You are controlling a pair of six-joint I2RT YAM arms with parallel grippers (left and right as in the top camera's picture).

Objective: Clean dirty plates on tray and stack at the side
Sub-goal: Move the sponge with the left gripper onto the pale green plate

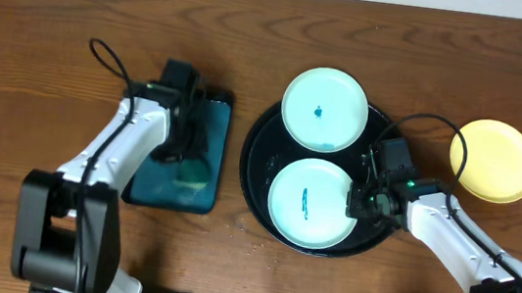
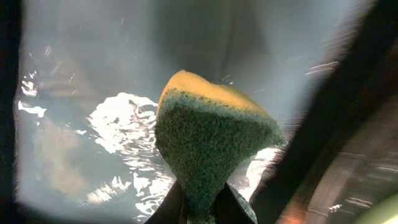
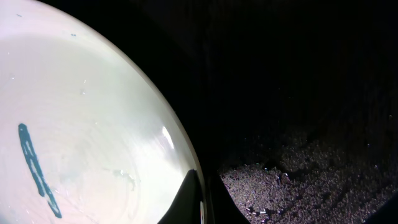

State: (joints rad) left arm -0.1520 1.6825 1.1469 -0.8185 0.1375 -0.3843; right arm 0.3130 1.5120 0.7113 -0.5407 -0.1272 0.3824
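Your right gripper (image 3: 199,199) pinches the rim of the smudged near plate (image 1: 309,203) on the black tray (image 1: 257,161) while your left gripper (image 2: 199,206) clamps the sponge (image 2: 211,137) over the teal tray (image 1: 215,131); hard scrubbing could slip that thin wet-edge grip.

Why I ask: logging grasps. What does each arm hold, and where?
Left fingers pinch the sponge by its narrow end; right fingers pinch the near plate at its rim.

Two blue-smudged mint plates (image 1: 324,109) lie in black tray (image 1: 255,156), yellow plate (image 1: 494,160) beside.
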